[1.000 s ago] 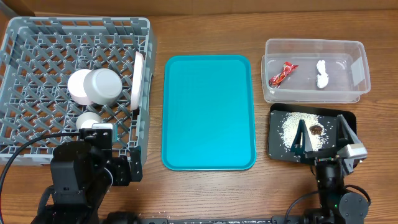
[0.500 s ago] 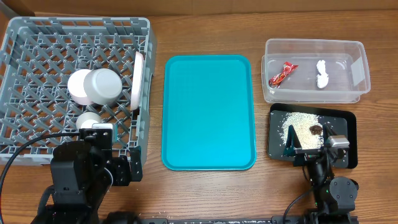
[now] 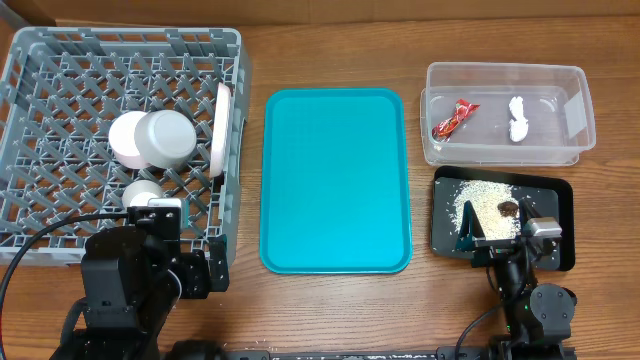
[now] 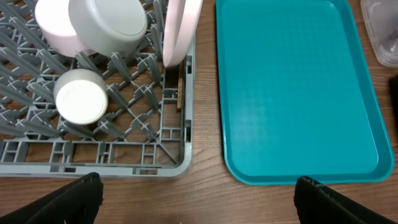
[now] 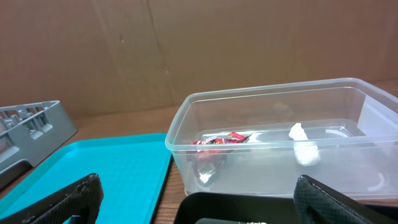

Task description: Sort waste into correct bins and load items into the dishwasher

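The left gripper (image 4: 196, 196) hangs with fingers spread wide and holding nothing. The grey dish rack (image 4: 168, 134) lies just ahead to its left, with the cup (image 4: 79, 102) nearest, then two bowls (image 4: 106, 22) and the plate (image 4: 180, 25) on edge. The right gripper (image 5: 196, 193), equally splayed and bare, sits at the black tray (image 3: 560, 195) of food scraps (image 3: 475, 200). The clear tub (image 5: 273, 99) lies straight ahead, holding the red wrapper (image 5: 221, 139), lying crosswise, and the tissue (image 5: 303, 146). By the look of it, nothing awaits pickup.
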Robot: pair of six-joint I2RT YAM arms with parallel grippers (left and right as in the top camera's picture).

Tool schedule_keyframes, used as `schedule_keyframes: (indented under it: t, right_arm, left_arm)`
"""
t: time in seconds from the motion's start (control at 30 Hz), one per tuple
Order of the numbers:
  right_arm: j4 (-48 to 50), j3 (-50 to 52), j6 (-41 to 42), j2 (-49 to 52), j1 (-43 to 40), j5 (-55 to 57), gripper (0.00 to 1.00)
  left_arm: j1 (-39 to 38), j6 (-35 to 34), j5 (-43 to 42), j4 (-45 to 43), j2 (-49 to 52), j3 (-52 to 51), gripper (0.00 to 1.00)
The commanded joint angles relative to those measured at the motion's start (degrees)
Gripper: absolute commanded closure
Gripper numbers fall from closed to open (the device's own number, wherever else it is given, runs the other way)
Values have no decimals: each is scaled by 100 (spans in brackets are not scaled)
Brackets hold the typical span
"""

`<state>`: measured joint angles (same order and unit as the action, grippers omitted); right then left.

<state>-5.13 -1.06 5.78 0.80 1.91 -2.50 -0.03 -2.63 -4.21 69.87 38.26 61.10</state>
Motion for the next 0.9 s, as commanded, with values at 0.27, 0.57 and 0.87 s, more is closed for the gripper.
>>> schedule_keyframes:
  t: [0.27,0.57,0.87]
  right_arm:
    - [42,59,-26,-61,-26,76,0]
    - [42,59,-26,-61,-26,76,0]
    - [42,59,-24,-61,-26,76,0]
  left_arm:
    - [-42,94,15,-2,-13,-26,0]
    - [-42,96,-20,-1545,-988,-1530,0]
    - [-55,-651,-330,-4448,-2640,-4527,0]
